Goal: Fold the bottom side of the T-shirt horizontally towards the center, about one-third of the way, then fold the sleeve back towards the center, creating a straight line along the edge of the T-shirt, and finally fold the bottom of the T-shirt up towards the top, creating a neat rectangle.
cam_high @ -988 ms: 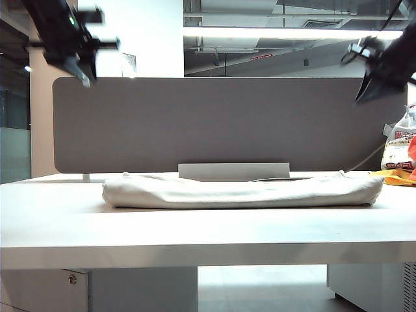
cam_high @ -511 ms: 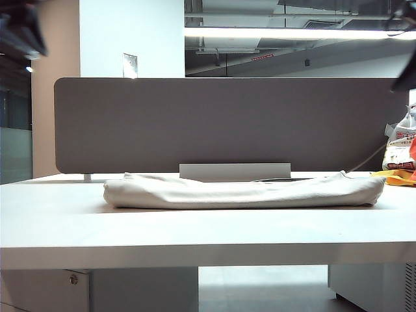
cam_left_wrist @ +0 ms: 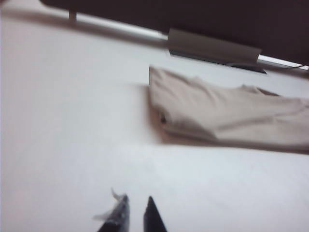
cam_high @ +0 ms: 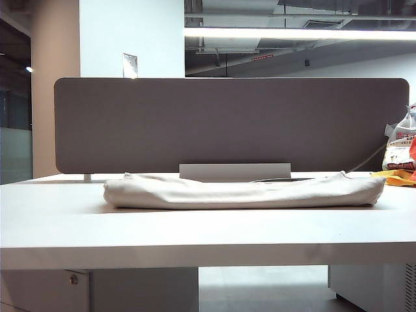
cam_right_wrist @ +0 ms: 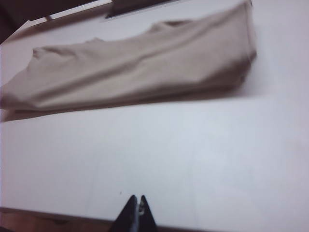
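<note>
Gone from the exterior view since a second ago, both arms; left hand [cam_left_wrist: 135, 212] slightly parted, empty, above bare worktop [cam_high: 208, 224]; right hand [cam_right_wrist: 137, 212] pressed together, empty; T-shirt [cam_high: 244, 192] folded into long rectangle mid-worktop; folding seemingly finished.

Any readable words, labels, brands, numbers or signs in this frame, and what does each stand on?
Nothing can be read.
White plastic bag with red print, at the table's right edge: print too small and blurred.
Small white plate on the pillar: blurred.
Red sign under the ceiling: too small.
Folded beige-cream cotton T-shirt: no print visible.
Left gripper, right gripper: no markings visible.
</note>
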Robot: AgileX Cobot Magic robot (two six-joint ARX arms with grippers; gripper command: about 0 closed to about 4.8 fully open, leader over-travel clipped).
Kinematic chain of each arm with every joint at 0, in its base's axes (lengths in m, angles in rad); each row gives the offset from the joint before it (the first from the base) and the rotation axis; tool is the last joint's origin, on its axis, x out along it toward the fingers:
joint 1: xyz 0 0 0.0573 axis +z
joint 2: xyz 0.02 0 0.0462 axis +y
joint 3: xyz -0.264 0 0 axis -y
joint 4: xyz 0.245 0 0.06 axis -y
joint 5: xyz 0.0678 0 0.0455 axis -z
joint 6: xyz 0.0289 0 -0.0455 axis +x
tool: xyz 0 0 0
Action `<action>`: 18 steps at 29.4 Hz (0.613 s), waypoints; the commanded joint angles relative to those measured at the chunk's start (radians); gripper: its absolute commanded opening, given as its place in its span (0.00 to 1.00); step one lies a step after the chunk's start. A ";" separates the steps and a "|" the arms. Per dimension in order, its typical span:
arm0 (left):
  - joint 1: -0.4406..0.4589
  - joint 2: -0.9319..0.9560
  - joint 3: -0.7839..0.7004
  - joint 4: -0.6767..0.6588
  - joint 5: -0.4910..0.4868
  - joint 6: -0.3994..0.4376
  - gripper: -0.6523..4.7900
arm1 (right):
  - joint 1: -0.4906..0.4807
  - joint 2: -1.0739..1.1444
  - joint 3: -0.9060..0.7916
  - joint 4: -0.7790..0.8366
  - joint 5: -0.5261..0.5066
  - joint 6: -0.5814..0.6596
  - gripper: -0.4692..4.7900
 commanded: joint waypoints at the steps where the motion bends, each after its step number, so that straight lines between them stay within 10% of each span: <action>1: -0.001 -0.027 -0.034 -0.057 0.002 -0.054 0.21 | 0.000 -0.064 -0.048 0.005 0.033 0.039 0.08; 18: -0.015 -0.006 -0.048 -0.047 0.042 -0.072 0.21 | -0.001 -0.194 -0.106 -0.097 0.051 0.036 0.08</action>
